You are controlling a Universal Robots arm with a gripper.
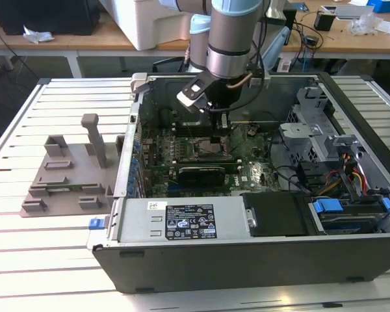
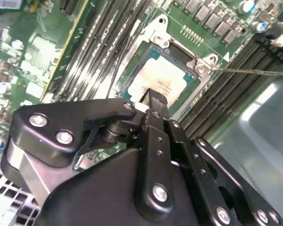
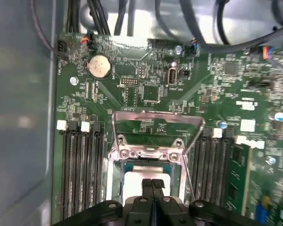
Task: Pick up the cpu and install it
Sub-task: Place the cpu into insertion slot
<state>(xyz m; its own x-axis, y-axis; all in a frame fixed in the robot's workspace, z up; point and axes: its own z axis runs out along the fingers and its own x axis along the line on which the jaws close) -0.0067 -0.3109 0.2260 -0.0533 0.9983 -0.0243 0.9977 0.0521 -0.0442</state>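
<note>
The gripper (image 3: 152, 184) had its 2 fingers pressed together with nothing between them, tips pointing down over the cpu (image 3: 134, 178), touching it or just above; I could not tell which. In both wrist views the cpu lay flat inside the socket (image 2: 200, 68), silvery top up. Rows of memory slots (image 3: 80, 160) ran along 2 sides of the socket. A round coin cell (image 3: 99, 66) sat further off on the green motherboard (image 3: 212, 94). In the exterior view the arm reached down into the open computer case (image 1: 247, 253), with a grey fixture (image 1: 68, 175) on the slatted table (image 1: 52, 260) at the exterior view's left
</note>
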